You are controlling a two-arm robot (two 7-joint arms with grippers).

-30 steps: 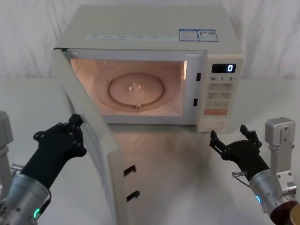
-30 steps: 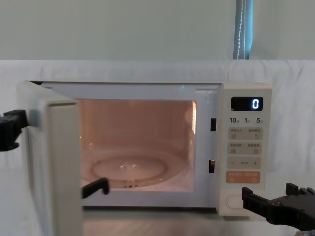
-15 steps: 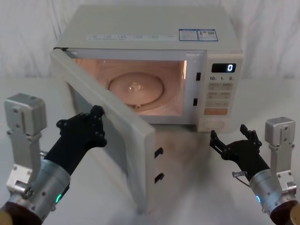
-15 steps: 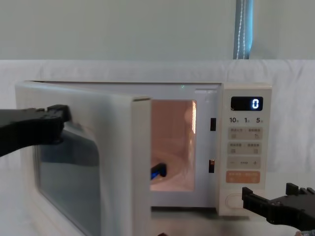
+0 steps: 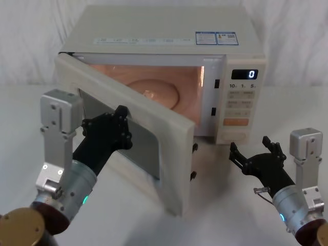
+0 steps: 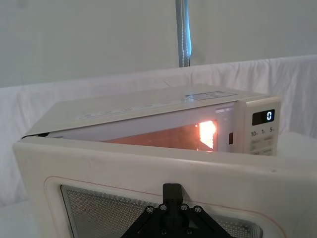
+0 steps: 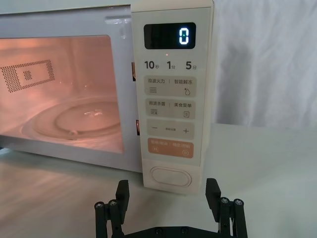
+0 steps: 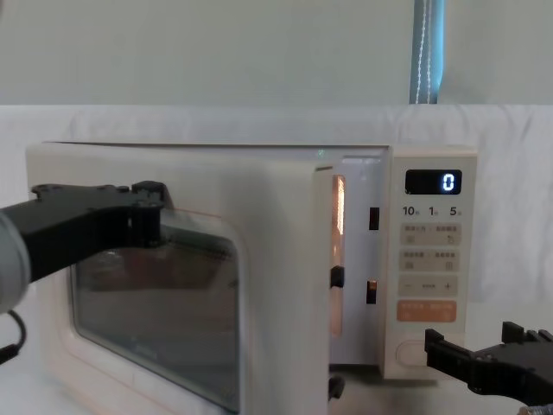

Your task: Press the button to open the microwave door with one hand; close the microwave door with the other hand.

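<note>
Head view looks down from above at the microwave door [image 5: 128, 128]; chest view sits low, level with it, close. Left wrist view is right against the door; right wrist view faces the button [image 7: 171, 176] nearby.

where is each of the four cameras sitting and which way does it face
Head view: high on the robot, looking forward and down at the microwave door; left end effector against the door, right end effector below the panel.
Chest view: low, looking across at the door's front.
Left wrist view: on the left arm, facing the door's window.
Right wrist view: on the right arm, facing the button, fingers spread.
Shared: head and chest views both show the display reading 0.
</note>
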